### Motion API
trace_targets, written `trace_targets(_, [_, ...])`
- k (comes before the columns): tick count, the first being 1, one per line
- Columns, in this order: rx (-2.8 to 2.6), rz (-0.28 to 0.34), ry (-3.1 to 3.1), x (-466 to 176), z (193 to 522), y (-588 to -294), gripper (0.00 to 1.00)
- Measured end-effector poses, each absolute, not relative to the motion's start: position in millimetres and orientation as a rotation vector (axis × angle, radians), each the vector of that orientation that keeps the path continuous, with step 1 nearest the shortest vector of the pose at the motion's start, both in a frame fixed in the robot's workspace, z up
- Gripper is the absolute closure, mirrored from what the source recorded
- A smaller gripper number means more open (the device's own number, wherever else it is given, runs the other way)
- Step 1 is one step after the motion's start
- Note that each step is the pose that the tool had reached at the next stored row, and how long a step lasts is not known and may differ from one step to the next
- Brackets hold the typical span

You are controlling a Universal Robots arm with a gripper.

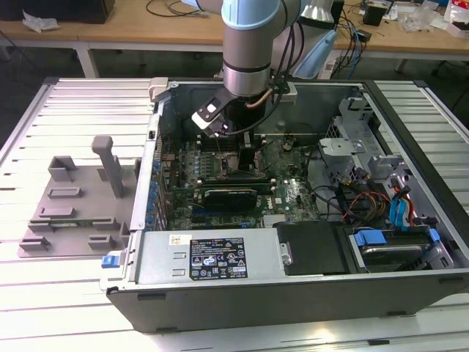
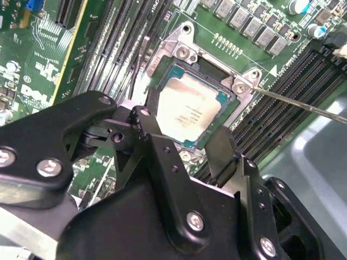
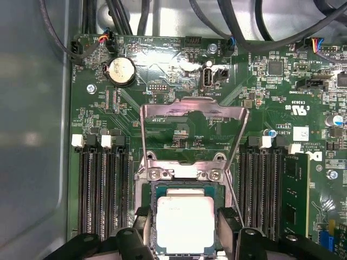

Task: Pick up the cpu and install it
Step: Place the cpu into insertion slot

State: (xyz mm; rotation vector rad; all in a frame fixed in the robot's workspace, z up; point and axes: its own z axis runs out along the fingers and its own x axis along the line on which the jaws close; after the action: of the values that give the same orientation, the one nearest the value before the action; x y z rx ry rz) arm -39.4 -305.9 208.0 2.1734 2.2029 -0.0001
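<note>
Cpu (image 2: 190,111) lid: bare silver-grey metal, smooth, satin sheen. Frame (image 2: 187,51) around cpu: bright polished metal. Board (image 3: 162,65) under cpu: green, glossy lacquer. Gripper (image 2: 181,125) over cpu: matt black, shiny metal screws. Case (image 1: 220,297) round cpu: dull grey sheet metal.

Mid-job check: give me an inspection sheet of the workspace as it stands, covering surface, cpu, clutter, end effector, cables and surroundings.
Surface: slatted metal table carrying the open computer case.
Job's things: cpu lies flat within the socket; load plate is swung up.
Clutter: grey fixture tray on the table at the exterior view's left.
Grippers: end effector is down inside the case, straddling the cpu; it is not gripping it.
Cables: black cables cross the board's edge; coloured wiring lies by the drive bays.
Surroundings: wooden bench behind the table.
</note>
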Motion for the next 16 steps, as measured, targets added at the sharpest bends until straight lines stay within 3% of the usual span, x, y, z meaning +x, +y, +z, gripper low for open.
trace_targets(2, [2.173,0.000,2.203,-39.4,208.3,-305.9,0.40])
trace_targets(3, [2.173,0.000,2.203,-39.4,208.4,-305.8,0.53])
trace_targets(7, [2.173,0.000,2.203,-39.4,209.1,-305.9,0.77])
trace_targets(8, [2.173,0.000,2.203,-39.4,209.3,-305.9,0.89])
trace_targets(16, [2.174,0.000,2.203,-42.4,208.9,-306.8,0.89])
